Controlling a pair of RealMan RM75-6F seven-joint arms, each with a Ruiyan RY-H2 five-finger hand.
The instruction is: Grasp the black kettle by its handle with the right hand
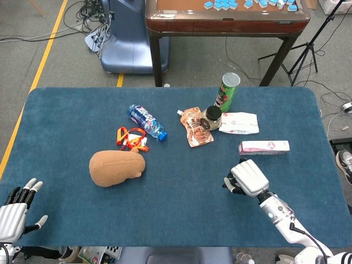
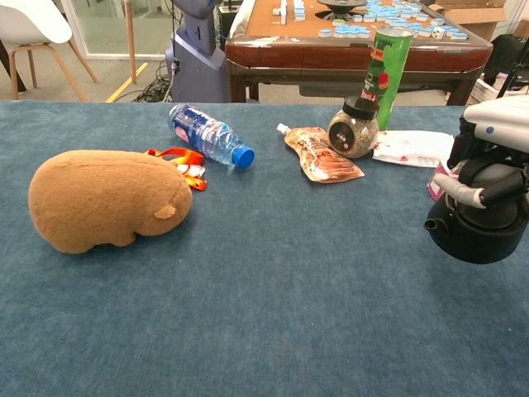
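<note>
The black kettle (image 2: 478,231) stands on the blue table (image 2: 289,314) at its right side, spout pointing left. My right hand (image 2: 496,132) comes down over its top and grips the handle, with fingers (image 2: 463,190) wrapped around it. In the head view the right hand (image 1: 249,177) covers nearly all of the kettle. My left hand (image 1: 16,212) hangs open above the table's near left corner, holding nothing.
A brown plush toy (image 1: 116,168), a water bottle (image 1: 146,121) and an orange strap (image 1: 131,138) lie left of centre. A pouch (image 1: 196,126), a jar (image 1: 211,117), a green can (image 1: 227,91), a white packet (image 1: 239,122) and a pink box (image 1: 264,147) lie behind the kettle.
</note>
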